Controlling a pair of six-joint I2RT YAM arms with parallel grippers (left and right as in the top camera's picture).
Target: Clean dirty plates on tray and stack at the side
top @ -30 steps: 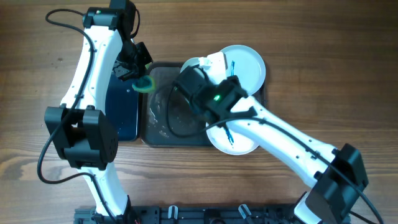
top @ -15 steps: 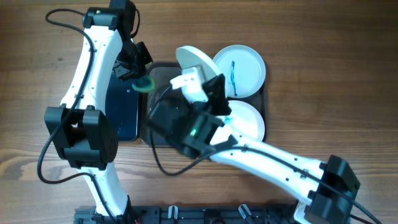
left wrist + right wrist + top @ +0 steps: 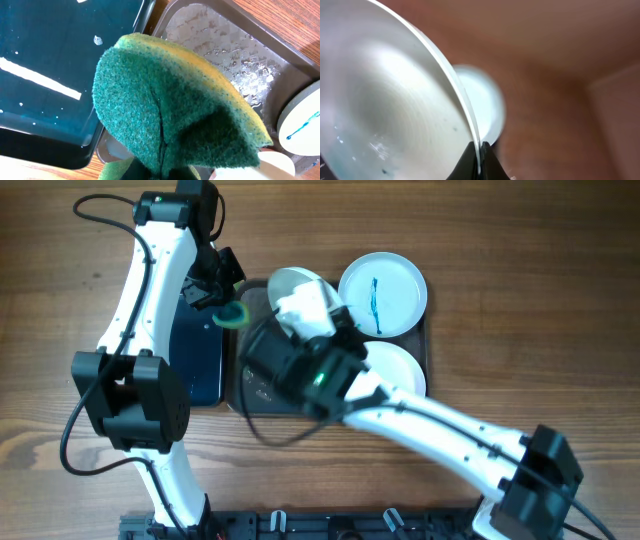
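Right gripper (image 3: 479,159): pressed together on the thin rim of the held plate (image 3: 395,100), edge caught between the dark fingertips. Holds it tilted on edge, off the tray (image 3: 225,50) and above that tray's left end in the overhead view. Shows a wet sheen and a few dark specks on the face. No plain blue streak there, though too blurred to be sure.

Left gripper (image 3: 226,302): clamped on a green-and-yellow sponge (image 3: 165,105), folded over and hiding the fingers from its own camera. Hovers over the seam between the tray and the glossy black tray (image 3: 50,50), just beside the held plate, with no contact to be seen.

Turns on one relation: held plate just to the right of the sponge, rim toward it rather than face. Probably calls for swinging the face toward the left arm (image 3: 150,270), or bringing the sponge across. Left arm nearer for any wipe; right arm (image 3: 440,420) alone placed for the carry to the side.

Further out, two more plates on the tray's right end. Far plate (image 3: 382,278) with a blue streak across the centre, so judged not yet wiped. Near plate (image 3: 405,365) partly under the right arm, centre not readable. No stack beside the tray yet.
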